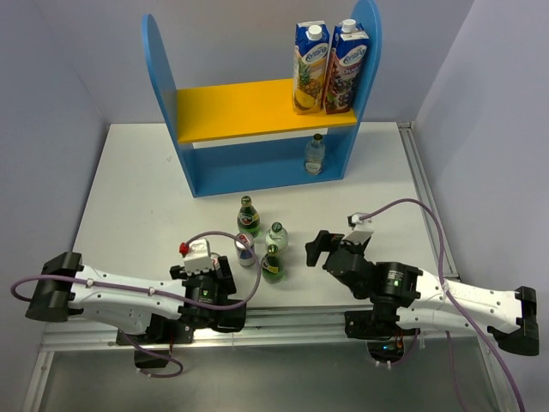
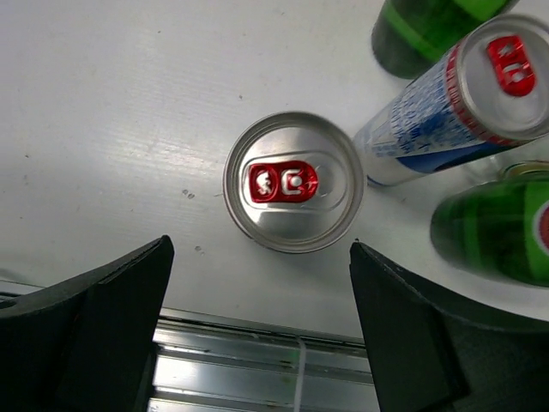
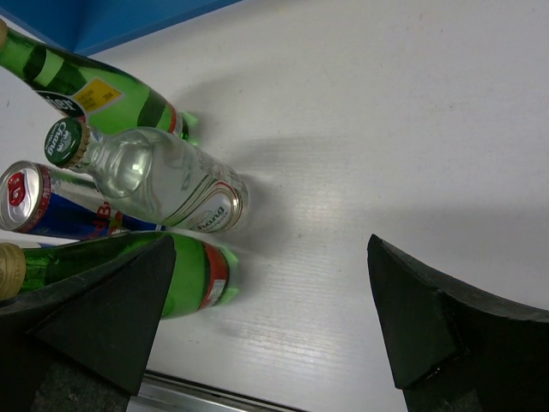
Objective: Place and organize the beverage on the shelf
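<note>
- Fingers of the left gripper (image 2: 260, 245) apart, an upright can (image 2: 293, 182) just beyond their tips.
- Right gripper (image 3: 271, 245) fingers apart, empty.
- On the shelf (image 1: 240, 107): one clear bottle (image 1: 315, 154) below, two cartons (image 1: 310, 69) above.

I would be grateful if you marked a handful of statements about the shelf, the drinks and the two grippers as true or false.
1. Two tall juice cartons stand on the yellow-orange upper board of the blue shelf. True.
2. The shelf's lower level holds nothing. False: a clear bottle stands there, at the right end.
3. The left gripper has its jaws shut on the silver-topped can with a red tab. False: the jaws are open and clear of the can, which shows between them.
4. The right gripper holds nothing, jaws open. True.
5. Both dark green glass bottles are on the shelf. False: they stand on the white table.
</note>
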Controlling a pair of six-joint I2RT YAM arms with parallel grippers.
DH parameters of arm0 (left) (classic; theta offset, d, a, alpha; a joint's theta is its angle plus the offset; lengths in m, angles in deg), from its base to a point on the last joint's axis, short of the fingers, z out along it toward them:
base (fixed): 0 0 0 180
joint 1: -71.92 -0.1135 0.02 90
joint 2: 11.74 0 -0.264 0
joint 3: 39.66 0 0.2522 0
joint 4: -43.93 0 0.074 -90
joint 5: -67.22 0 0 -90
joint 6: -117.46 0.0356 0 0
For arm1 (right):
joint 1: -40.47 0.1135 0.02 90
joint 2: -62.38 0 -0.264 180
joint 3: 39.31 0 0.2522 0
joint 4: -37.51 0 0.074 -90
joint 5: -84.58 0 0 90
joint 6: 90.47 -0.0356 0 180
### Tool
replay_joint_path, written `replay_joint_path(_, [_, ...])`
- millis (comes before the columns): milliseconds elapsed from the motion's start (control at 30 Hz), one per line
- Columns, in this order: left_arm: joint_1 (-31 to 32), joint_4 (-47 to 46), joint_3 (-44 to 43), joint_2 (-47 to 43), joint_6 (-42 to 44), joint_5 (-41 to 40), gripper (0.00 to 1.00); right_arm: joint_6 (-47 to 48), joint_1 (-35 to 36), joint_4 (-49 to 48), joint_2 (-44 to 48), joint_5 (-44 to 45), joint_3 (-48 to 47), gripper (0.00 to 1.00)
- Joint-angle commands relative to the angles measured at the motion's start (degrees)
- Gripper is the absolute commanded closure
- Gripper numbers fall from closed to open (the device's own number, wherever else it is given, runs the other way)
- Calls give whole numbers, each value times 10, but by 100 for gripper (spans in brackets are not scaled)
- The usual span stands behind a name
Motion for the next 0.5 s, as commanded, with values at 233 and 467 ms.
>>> replay_joint_path(233, [16,-58,37,106,-95,-32,6,-16,11,1,-8,15,8,0])
replay_joint_path(467, [-7,-116,11,176,-47,-68,5,-19,13,4,-14,18,6,0])
